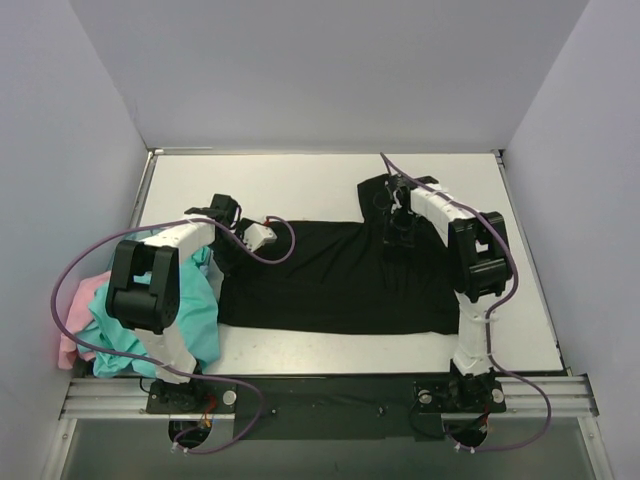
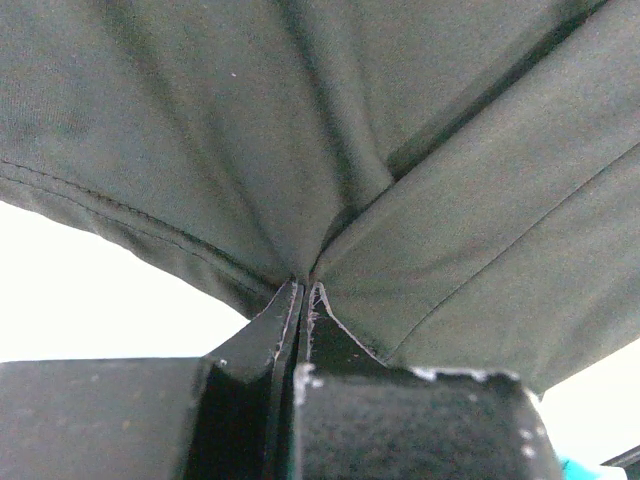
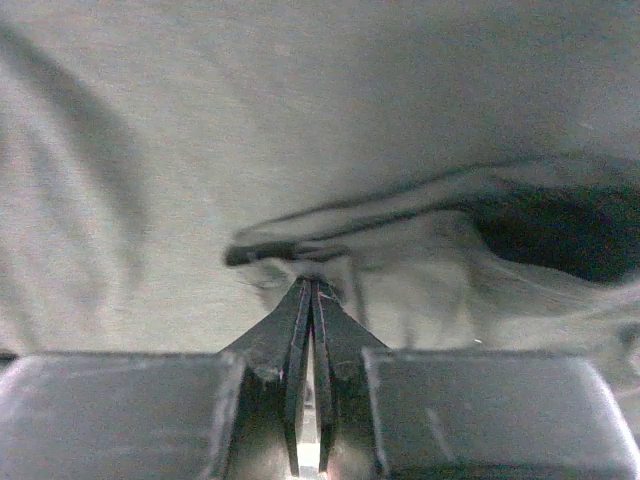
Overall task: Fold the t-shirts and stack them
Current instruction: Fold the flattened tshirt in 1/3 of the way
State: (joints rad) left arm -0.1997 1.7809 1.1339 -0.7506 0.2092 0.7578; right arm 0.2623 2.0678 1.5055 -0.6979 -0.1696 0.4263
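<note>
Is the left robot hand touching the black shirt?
Touching. The left wrist view shows the left gripper pinched shut on the black shirt, with creases fanning out from its tips.

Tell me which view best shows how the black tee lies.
Top external: nearly the whole black tee shows, spread across the table. Left wrist shows only hemmed cloth pinched in the left fingers; right wrist, only a blurred fold at the right fingers.
</note>
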